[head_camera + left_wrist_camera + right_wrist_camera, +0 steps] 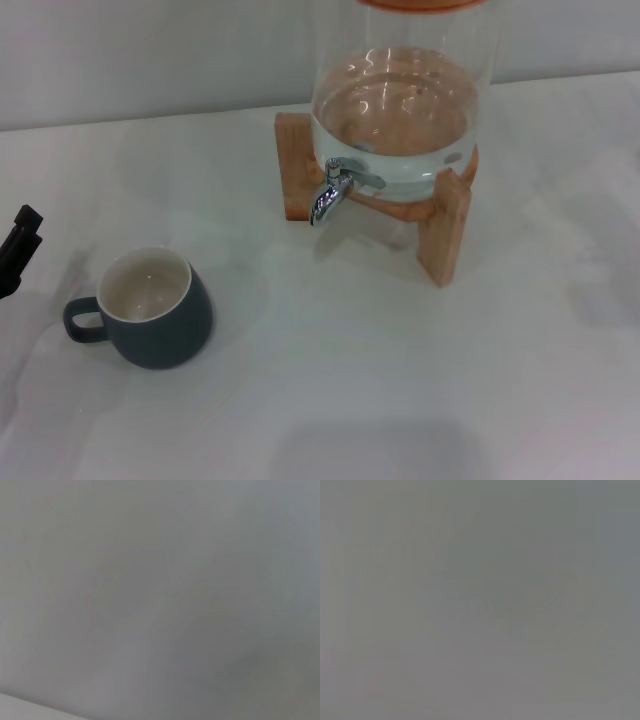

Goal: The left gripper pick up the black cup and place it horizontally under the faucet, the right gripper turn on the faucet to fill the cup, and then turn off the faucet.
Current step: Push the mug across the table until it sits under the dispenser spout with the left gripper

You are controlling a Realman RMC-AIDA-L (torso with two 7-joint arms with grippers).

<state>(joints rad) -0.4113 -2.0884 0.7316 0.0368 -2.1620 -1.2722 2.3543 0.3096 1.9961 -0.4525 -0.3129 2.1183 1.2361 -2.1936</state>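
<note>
In the head view the black cup (150, 310) stands upright on the white table at the front left, cream inside showing, its loop handle pointing left. The chrome faucet (335, 190) juts from the clear glass water dispenser (400, 100), which sits on a wooden stand (445, 225) at the back centre. The cup is well to the front left of the faucet, not under it. The tips of my left gripper (18, 250) show at the left edge, apart from the cup's handle. My right gripper is out of view. Both wrist views show only a plain grey surface.
The white table (400, 380) runs to a pale wall at the back. The dispenser holds water about a quarter of the way up. Bare tabletop lies under the faucet and to the cup's right.
</note>
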